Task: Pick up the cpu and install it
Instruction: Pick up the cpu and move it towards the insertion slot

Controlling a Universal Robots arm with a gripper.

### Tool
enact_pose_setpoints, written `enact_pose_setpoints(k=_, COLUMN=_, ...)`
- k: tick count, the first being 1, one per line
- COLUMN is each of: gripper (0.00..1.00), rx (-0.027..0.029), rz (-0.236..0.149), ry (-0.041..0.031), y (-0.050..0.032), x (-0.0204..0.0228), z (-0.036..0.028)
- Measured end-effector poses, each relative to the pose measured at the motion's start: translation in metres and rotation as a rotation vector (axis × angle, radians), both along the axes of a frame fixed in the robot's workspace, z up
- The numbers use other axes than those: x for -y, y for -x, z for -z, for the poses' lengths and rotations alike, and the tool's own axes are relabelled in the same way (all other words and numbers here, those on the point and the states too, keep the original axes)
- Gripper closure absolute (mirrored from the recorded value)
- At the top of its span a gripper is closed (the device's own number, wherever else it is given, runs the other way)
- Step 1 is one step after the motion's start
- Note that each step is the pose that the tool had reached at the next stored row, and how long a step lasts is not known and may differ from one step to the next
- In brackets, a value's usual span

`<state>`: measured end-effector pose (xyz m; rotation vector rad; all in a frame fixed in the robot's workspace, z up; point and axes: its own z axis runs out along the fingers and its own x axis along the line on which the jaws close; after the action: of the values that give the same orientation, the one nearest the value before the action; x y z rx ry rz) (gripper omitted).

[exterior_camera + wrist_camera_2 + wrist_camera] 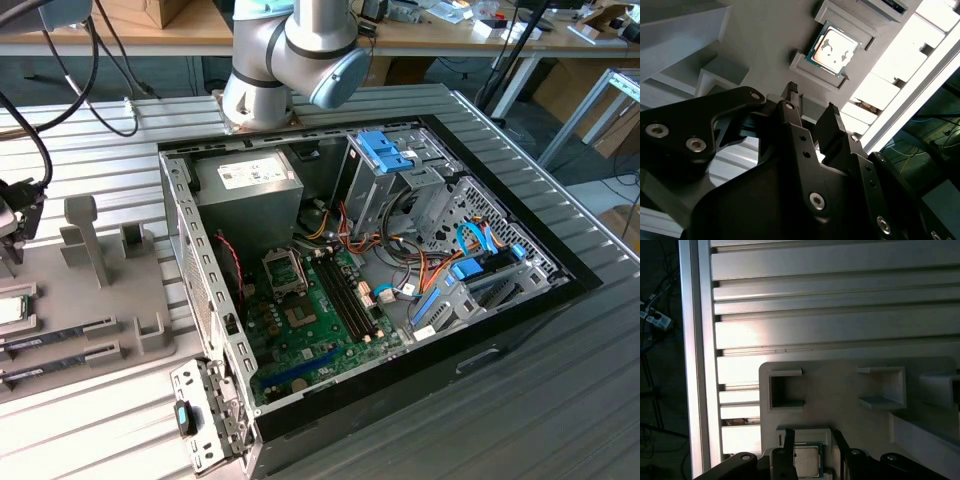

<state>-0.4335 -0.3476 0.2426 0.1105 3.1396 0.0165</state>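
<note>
Cpu point(834, 48) seated in grey holder point(765, 35), ahead of parted jaws (untouched).

The gripper point(812, 100) hangs with fingers apart and empty, near the cpu point(833, 50), which lies flat in a grey holder point(802, 64).
</note>
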Motion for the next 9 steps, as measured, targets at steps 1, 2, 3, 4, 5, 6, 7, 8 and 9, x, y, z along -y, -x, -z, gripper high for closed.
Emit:
enact_pose_setpoints(k=1, gripper=0.58, rx=0.0, rz=0.0, ry=0.0, y=0.0, x=0.0, z=0.0001)
enact_pose_setpoints(k=2, gripper=0.58, rx=0.0001, rz=0.0, ry=-0.0001, y=0.0, x=0.0, z=0.0006)
enact_pose_setpoints(k=3, gripper=0.58, rx=0.0001, rz=0.0, ry=0.0, y=0.0, x=0.0, z=0.0009)
enact_pose_setpoints(k=4, gripper=0.58, rx=0.0001, rz=0.0, ry=0.0, y=0.0, x=0.0, z=0.0012)
enact_pose_setpoints(k=5, gripper=0.58, rx=0.0001, rz=0.0, ry=0.0, y=0.0, x=0.0, z=0.0015)
enact_pose_setpoints(k=6, gripper=0.58, rx=0.0001, rz=0.0, ry=-0.0001, y=0.0, x=0.0, z=0.0019)
enact_pose_setpoints(k=7, gripper=0.58, rx=0.0001, rz=0.0, ry=0.0, y=0.0, x=0.0, z=0.0021)
enact_pose_setpoints(k=8, gripper=0.58, rx=0.0001, rz=0.0, ry=0.0, y=-0.0001, x=0.0, z=0.0024)
enact_pose_setpoints(k=9, gripper=0.58, rx=0.0001, rz=0.0, ry=-0.0001, y=-0.0001, x=0.0, z=0.0027)
